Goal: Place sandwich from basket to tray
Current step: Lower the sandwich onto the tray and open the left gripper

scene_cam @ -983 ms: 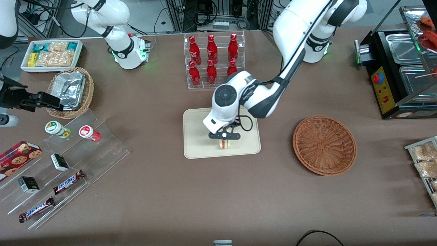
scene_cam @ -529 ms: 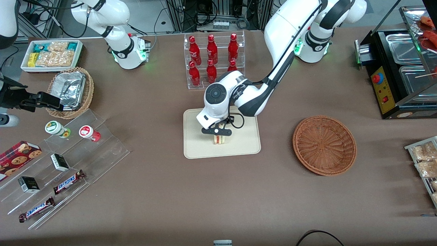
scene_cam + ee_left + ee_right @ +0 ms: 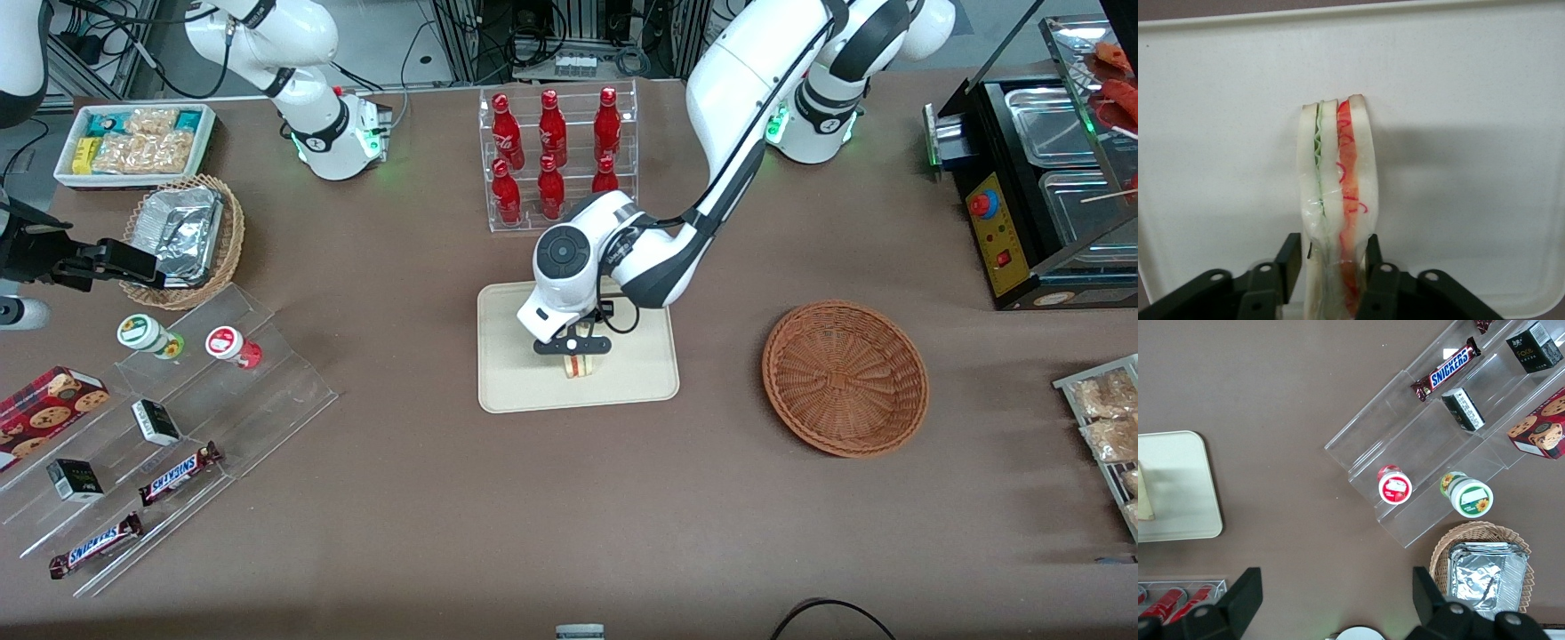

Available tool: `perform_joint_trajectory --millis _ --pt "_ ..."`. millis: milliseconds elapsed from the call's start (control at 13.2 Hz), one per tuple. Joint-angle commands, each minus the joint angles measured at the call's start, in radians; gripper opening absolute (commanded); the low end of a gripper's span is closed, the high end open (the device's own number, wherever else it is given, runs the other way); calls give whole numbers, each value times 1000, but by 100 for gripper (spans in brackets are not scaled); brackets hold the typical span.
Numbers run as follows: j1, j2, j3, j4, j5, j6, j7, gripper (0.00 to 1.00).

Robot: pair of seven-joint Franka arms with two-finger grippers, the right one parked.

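Woven wicker basket [image 3: 845, 378], matt tray [image 3: 507, 382]

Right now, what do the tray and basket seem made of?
Tray: smooth matte cream surface with a moulded rim, probably plastic. Basket: reddish-brown woven strands, wicker or an imitation. The gripper is shut on the sandwich over the tray.

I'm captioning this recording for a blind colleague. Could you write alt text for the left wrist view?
The claw is shut on a sandwich, a standing wedge of white bread with green and red-orange filling, its black fingers pressing the bread from both sides. Under it lies the cream tray, with brown table showing past the tray's rim.
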State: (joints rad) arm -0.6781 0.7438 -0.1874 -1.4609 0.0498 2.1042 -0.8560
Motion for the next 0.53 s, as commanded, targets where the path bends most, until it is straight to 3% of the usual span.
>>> perform_joint_trajectory --millis 0,454 --pt "-6 -15 8 17 15 -16 -26 100" --pt "44 -203 17 22 19 -185 -29 100"
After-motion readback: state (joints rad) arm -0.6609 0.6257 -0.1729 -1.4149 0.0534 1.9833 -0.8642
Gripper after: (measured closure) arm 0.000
